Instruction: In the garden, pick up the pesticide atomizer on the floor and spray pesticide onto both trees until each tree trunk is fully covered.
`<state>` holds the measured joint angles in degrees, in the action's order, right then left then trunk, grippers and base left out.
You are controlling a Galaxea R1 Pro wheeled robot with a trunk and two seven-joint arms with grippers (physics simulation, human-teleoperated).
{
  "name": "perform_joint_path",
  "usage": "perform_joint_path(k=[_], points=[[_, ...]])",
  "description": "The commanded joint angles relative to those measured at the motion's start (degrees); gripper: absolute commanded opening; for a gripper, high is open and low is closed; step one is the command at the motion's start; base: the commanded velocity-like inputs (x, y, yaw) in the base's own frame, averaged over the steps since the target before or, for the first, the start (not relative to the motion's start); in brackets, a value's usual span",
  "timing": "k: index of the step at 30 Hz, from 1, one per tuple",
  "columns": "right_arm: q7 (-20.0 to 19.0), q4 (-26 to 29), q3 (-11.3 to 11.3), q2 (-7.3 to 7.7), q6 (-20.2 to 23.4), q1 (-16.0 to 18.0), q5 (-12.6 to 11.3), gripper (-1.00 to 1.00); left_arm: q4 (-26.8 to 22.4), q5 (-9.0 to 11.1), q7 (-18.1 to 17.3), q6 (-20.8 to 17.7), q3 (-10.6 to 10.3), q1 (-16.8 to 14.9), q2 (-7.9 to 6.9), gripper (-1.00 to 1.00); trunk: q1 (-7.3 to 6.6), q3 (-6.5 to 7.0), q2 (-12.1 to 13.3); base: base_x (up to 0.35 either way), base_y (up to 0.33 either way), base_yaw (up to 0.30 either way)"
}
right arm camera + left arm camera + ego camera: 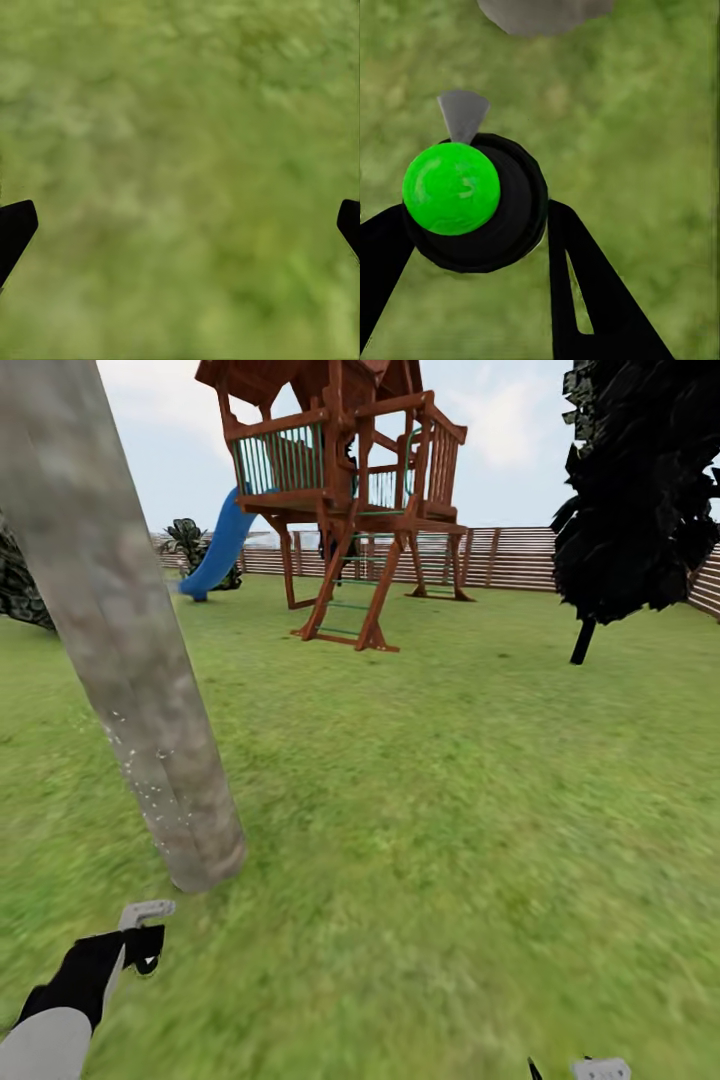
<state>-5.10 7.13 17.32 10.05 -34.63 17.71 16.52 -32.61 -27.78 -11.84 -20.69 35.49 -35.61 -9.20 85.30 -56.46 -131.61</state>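
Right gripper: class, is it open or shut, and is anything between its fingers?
Open and empty. In the right wrist view the right gripper's dark fingertips sit at opposite edges, with bare grass between them.

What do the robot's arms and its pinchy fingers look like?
The left arm has a smooth white shell, then a black wrist part. The left gripper has flat black fingers; one has a long narrow slot cut through it. The right gripper shows black fingertips with rounded corners. No cables or markings are visible.

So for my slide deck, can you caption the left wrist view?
Left gripper clamps the pesticide atomizer, nozzle toward the tree trunk, over grass.
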Motion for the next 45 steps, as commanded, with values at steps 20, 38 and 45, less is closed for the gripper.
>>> perform_joint_path(k=[20,38,45], points=[[0.1,0.1,0.2,0.15,0.0,0.0,-0.1,1.0,-10.9,-0.4,-0.2,-0.9,-0.2,1.4,6.74,-1.0,0.0,0.0,0.0,0.228,-0.186,0.118],[0.1,0.0,0.2,0.06,0.0,0.0,-0.1,1.0,-10.9,-0.3,-0.2,-1.0,0.0,1.4,6.3,-1.0,0.0,0.0,0.0,0.13,-0.263,0.184],[0.1,0.0,0.2,0.06,0.0,0.0,-0.1,1.0,-10.9,-0.3,-0.2,-1.0,0.1,1.4,6.21,-1.0,0.0,0.0,0.0,0.126,-0.263,0.164]])
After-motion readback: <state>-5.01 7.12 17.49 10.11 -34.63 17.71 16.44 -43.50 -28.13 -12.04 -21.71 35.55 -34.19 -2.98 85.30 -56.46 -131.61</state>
